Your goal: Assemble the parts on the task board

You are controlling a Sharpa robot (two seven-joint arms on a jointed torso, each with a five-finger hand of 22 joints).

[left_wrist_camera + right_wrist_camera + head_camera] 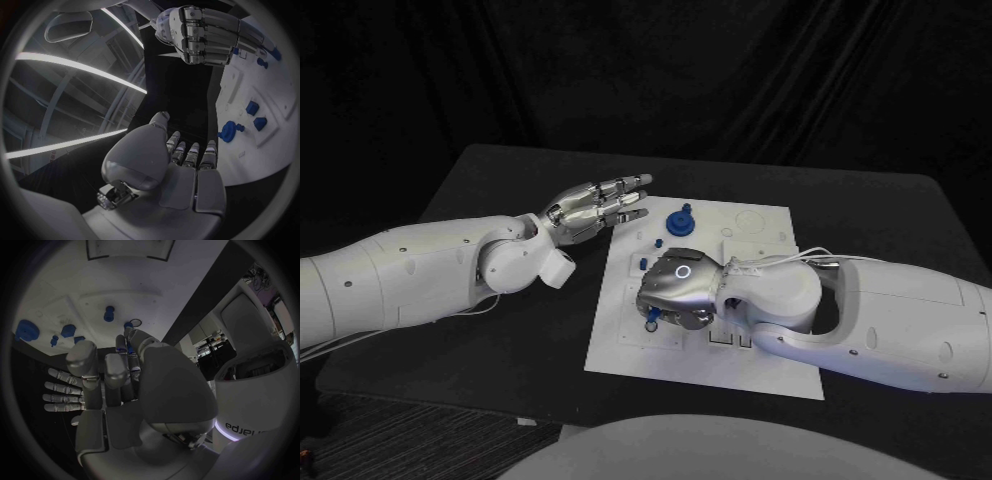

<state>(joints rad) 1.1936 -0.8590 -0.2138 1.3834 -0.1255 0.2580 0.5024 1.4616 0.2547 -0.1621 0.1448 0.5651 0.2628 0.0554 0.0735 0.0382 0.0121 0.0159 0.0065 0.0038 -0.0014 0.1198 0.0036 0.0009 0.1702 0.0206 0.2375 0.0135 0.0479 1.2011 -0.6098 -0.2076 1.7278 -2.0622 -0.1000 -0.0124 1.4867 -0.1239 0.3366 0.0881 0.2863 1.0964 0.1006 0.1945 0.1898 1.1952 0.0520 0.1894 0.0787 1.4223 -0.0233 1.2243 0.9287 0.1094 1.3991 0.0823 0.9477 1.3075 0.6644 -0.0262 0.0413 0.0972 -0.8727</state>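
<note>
The white task board [750, 352] lies in the middle of the table. My right hand [678, 290] hovers over its left half, fingers curled down and pinching a small blue part [651, 322]; in the right wrist view blue [129, 347] shows between its fingers. A round blue part [679, 220] stands at the board's far side, with smaller blue parts [656, 241] close by. My left hand [597, 205] hovers off the board's far left corner, fingers stretched out and holding nothing. The left wrist view shows that hand [181, 162] facing the round blue part [232, 129].
The black table [516, 330] runs well beyond the board on the left and at the back. Several blue parts [67, 330] sit in a row on the board ahead of my right hand. Recesses [733, 342] lie beside my right wrist.
</note>
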